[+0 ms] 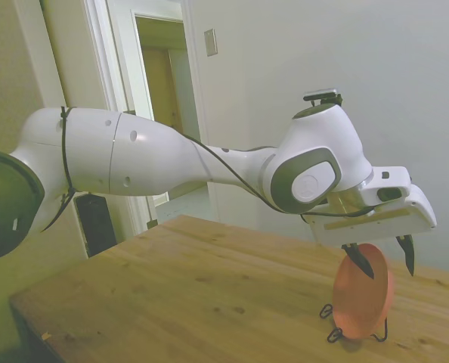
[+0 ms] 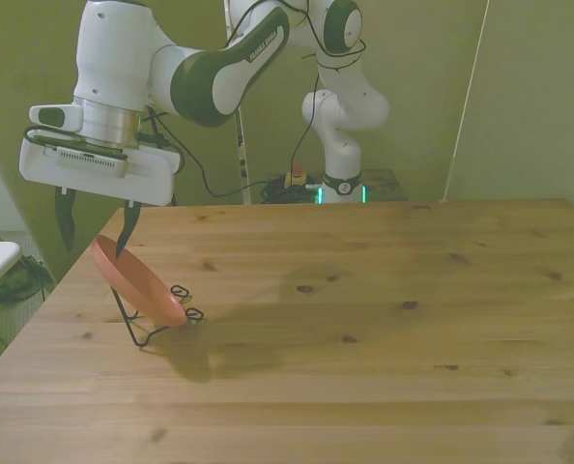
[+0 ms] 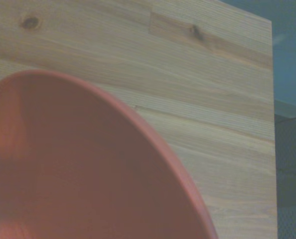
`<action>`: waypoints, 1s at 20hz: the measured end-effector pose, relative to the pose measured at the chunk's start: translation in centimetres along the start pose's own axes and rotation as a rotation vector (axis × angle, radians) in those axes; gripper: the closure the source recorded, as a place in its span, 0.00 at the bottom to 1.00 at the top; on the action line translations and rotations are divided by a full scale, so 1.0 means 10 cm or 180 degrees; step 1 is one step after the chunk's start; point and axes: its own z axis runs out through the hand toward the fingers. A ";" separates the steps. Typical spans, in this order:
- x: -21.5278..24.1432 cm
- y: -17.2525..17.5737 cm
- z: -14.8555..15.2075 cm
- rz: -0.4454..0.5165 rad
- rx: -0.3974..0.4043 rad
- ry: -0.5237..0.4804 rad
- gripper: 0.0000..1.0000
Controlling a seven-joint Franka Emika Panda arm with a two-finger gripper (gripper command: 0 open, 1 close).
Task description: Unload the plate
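Fingers [image 2: 129, 227] wide apart, straddling the plate's [image 2: 137, 282] upper rim.

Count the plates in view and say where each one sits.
1. The plate leans tilted in the black wire stand on the wooden table, near the front view's left edge, under the open gripper. No others show.

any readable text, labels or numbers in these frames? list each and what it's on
Arm: a line of white lettering along the dark grey forearm cover in the front view, too small and blurred to read.
Plate: plain, no markings.
Wire stand: none.
Table: none.
Gripper: no label visible on its white body.
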 end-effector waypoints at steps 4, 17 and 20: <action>0.00 0.02 0.01 -0.0019 0.0023 -0.0001 1.00; 0.00 0.03 0.03 -0.0039 0.0042 0.0019 1.00; 0.00 0.03 0.03 -0.0041 0.0043 0.0031 1.00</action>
